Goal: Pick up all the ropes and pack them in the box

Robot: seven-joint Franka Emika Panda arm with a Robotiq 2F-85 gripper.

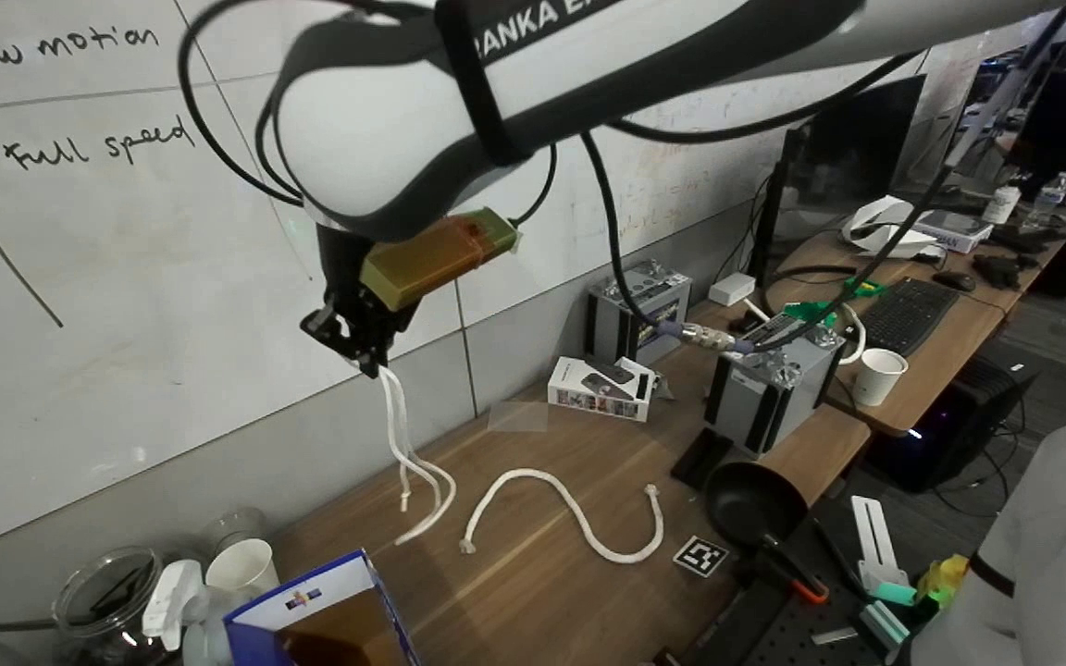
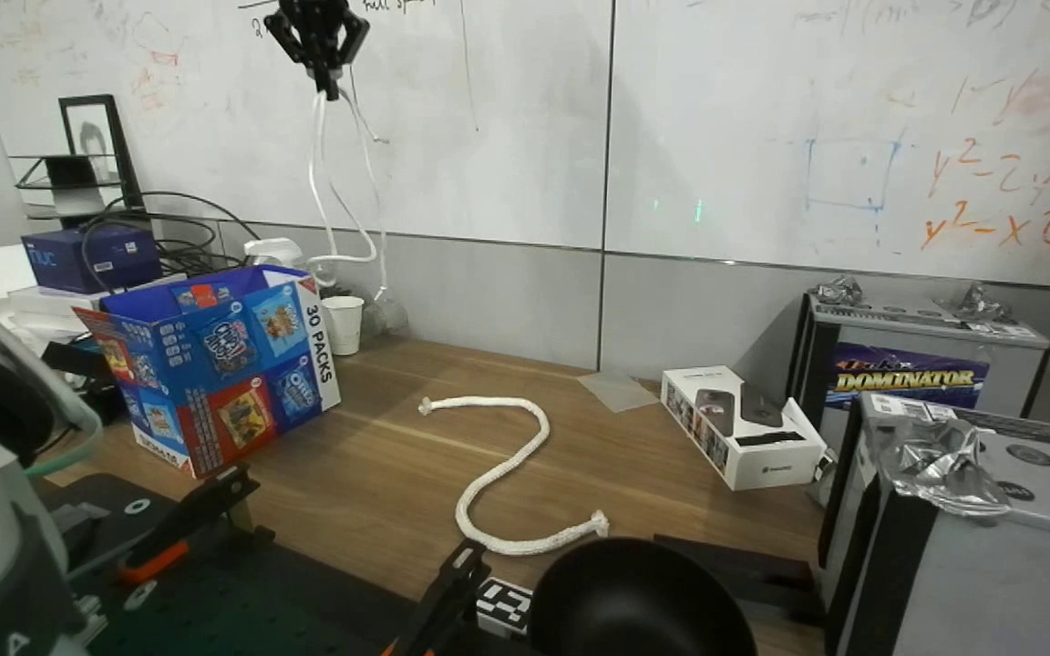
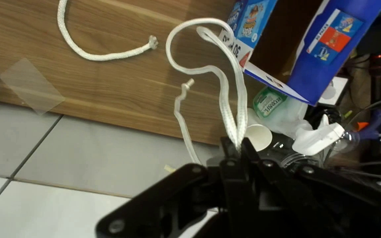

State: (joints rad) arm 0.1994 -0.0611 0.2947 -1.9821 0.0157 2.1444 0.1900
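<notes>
"Is anything held?"

"The gripper (image 3: 238, 147) is clamped on dangling rope (image 3: 241, 99), outside the box (image 2: 215, 369) but near it; 1 piece or more, I can't tell. A loose rope (image 2: 503, 468) lies apart from the box."

"And handling?"

"Light and limp, I'd guess. Pinch the loose rope mid-length so its ends trail short."

One lying rope (image 2: 496, 473), hanging ropes (image 3: 241, 96) uncountable, one snack carton (image 2: 233, 364), one pan (image 2: 634, 597)
</notes>
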